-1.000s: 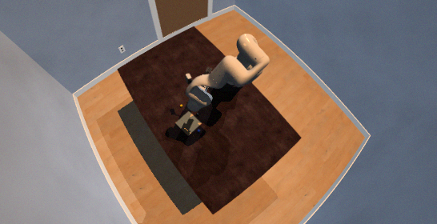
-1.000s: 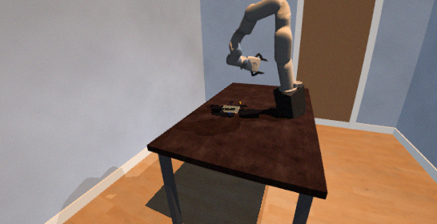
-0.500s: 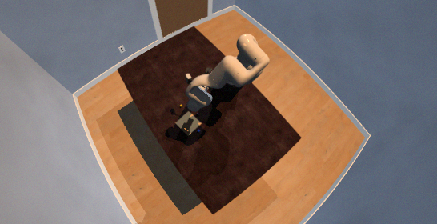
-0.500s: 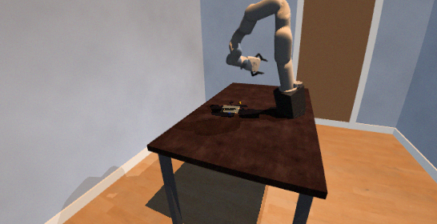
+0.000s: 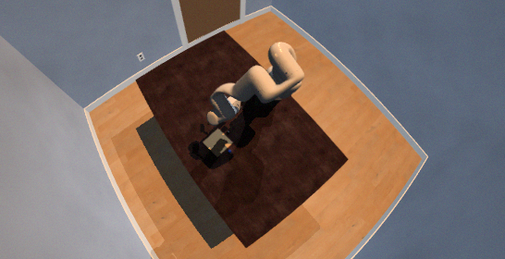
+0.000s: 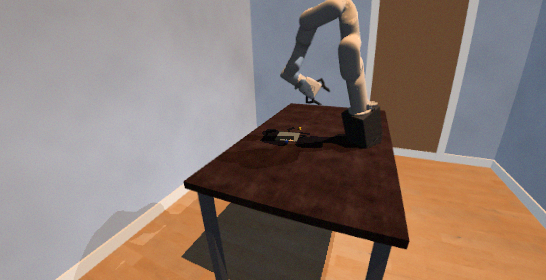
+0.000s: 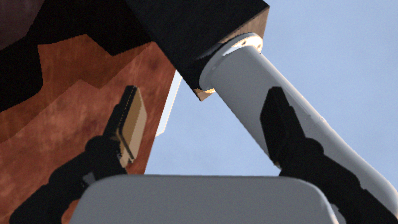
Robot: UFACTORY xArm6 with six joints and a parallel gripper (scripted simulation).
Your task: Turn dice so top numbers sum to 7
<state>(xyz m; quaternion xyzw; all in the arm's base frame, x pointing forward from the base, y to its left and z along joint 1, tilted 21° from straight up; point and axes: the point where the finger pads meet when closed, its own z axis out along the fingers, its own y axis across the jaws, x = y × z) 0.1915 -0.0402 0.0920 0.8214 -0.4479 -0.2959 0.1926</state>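
Observation:
The pale mat [image 5: 215, 137] [image 6: 295, 135] lies on the table, partly under dark shadow. A small orange spot, probably a die, shows near one edge of the mat. A small blue thing [image 5: 229, 151] [image 6: 287, 142] shows at or just beyond that edge. A small yellow thing [image 6: 300, 128] shows past the mat's far side in the exterior view. The dice faces are too small to read. My gripper [image 6: 324, 97] [image 7: 203, 101] is open and empty, high above the table, tilted toward the arm's base. The wrist view shows neither mat nor dice.
The dark table [image 5: 296, 159] [image 6: 300, 182] bears the black base block [image 6: 362, 128] of the arm. The wrist view shows the block and the arm's pale lower link [image 7: 260, 90] beyond the fingers. Arm shadows fall around the mat.

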